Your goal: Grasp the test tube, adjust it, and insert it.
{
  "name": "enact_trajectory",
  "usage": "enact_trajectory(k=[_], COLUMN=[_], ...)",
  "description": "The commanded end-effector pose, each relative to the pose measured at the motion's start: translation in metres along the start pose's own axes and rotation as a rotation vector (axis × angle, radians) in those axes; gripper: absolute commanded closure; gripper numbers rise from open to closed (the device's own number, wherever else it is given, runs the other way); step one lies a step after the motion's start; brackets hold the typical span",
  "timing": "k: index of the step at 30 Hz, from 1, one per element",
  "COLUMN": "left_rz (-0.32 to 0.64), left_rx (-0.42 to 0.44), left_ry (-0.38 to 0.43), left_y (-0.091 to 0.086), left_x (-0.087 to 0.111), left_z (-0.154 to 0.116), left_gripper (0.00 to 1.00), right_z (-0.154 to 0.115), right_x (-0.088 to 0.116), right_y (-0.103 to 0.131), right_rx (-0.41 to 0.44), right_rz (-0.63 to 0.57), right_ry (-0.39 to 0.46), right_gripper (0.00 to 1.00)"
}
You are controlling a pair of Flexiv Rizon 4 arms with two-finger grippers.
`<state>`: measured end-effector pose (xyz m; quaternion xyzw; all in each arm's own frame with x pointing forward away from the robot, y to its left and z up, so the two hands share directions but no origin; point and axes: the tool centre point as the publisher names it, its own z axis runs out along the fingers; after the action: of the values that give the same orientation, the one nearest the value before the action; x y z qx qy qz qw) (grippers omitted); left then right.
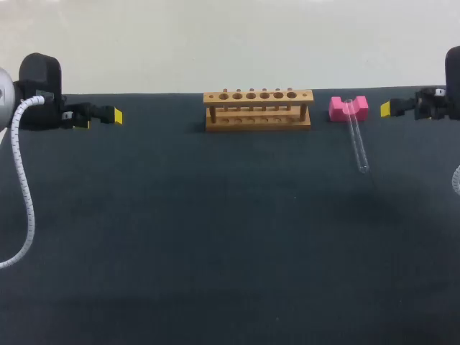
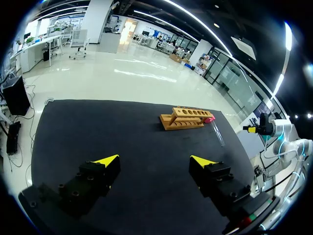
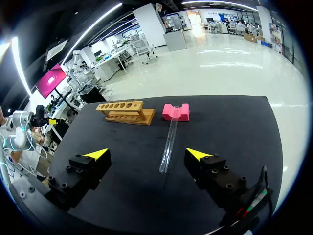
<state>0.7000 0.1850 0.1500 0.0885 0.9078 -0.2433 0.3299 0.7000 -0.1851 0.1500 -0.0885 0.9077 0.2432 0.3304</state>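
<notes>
Clear test tube (image 1: 357, 140) leans on pink block (image 1: 338, 109).

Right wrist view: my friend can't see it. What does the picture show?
A clear test tube lies on the black table, its far end resting on a pink block, ahead of the open right gripper. A wooden rack stands beside the block.

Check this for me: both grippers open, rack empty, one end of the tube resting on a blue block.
Wrong colour: the block is pink, not blue, as the head view shows. The rest holds: left gripper and right gripper open, rack empty, one end of the tube resting on the block.
</notes>
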Motion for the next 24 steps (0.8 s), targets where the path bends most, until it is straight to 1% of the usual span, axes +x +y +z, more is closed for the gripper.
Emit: enact_trajectory(k=[1,17,18,21,22,24], left_rz=[0.000,0.000,-0.002,0.026,0.044,0.068], left_rx=[0.000,0.000,0.003,0.063,0.101,0.112], left_ry=[0.000,0.000,-0.002,-0.017,-0.017,-0.037], left_y=[0.000,0.000,0.003,0.007,0.009,0.016], left_x=[0.000,0.000,0.001,0.004,0.004,0.002], left_z=[0.000,0.000,-0.001,-0.005,-0.006,-0.005], left_gripper=[0.00,0.00,0.00,0.00,0.00,0.00], right_z=[0.000,0.000,0.000,0.000,0.000,0.000], right_x=[0.000,0.000,0.000,0.000,0.000,0.000], right_y=[0.000,0.000,0.000,0.000,0.000,0.000], right_rx=[0.000,0.000,0.000,0.000,0.000,0.000], right_rz=[0.000,0.000,0.000,0.000,0.000,0.000], right_ry=[0.000,0.000,0.000,0.000,0.000,0.000], right_gripper=[0.00,0.00,0.00,0.00,0.00,0.00])
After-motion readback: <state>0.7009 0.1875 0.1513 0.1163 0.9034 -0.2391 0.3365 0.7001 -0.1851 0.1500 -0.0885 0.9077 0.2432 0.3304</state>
